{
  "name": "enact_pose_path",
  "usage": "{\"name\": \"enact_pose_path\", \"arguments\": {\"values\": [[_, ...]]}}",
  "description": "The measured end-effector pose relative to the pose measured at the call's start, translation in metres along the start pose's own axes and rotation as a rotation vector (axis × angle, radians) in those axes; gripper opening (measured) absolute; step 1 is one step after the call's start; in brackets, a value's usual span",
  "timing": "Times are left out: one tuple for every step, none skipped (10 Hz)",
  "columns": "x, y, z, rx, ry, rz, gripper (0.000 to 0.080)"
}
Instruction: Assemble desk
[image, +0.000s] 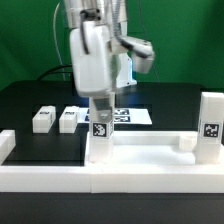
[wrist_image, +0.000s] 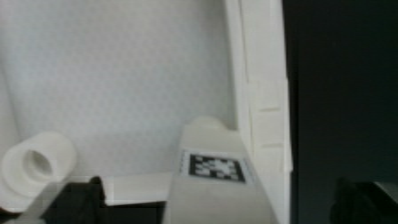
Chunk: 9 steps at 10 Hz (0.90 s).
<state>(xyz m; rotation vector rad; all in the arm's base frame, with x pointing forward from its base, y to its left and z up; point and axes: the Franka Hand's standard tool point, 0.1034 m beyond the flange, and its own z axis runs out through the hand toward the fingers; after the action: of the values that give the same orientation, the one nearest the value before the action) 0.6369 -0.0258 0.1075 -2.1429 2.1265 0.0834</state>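
Note:
The desk's white tabletop panel (image: 150, 152) lies flat at the front of the table, and its pale face (wrist_image: 107, 80) and raised rim (wrist_image: 267, 90) fill the wrist view. Two square white legs (image: 100, 130) with tags stand upright on the panel. My gripper (image: 100, 108) hangs straight over one of them. In the wrist view that tagged leg (wrist_image: 214, 168) sits between my dark fingers (wrist_image: 75, 200), with a gap on each side. My gripper (wrist_image: 217, 205) is open and holds nothing. A round white boss (wrist_image: 32, 165) shows on the panel beside the leg.
Two loose white legs (image: 43, 120) (image: 69, 119) lie on the black table at the exterior view's left. The marker board (image: 128, 116) lies behind the arm. One of the tagged legs (image: 211, 128) and a small block (image: 186, 143) stand at the right. A low white rail (image: 8, 142) borders the left.

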Motion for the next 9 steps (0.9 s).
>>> {"name": "enact_pose_path", "arguments": {"values": [[-0.008,0.002,-0.002,0.002,-0.008,0.001,0.0641],[-0.015,0.005,-0.006,0.003,-0.013,0.004,0.0648],[-0.026,0.010,-0.010,0.002,-0.020,0.016,0.0648],[-0.039,0.016,-0.013,0.006,-0.022,0.027,0.0649],[-0.048,0.026,-0.012,0.017,-0.018,0.040,0.0649],[-0.052,0.034,-0.007,0.016,-0.012,0.043,0.0649],[-0.049,0.031,-0.007,0.017,-0.010,0.037,0.0649],[-0.049,0.030,-0.007,0.019,-0.009,0.037,0.0649],[-0.049,0.031,-0.007,0.018,-0.009,0.035,0.0649]]}}
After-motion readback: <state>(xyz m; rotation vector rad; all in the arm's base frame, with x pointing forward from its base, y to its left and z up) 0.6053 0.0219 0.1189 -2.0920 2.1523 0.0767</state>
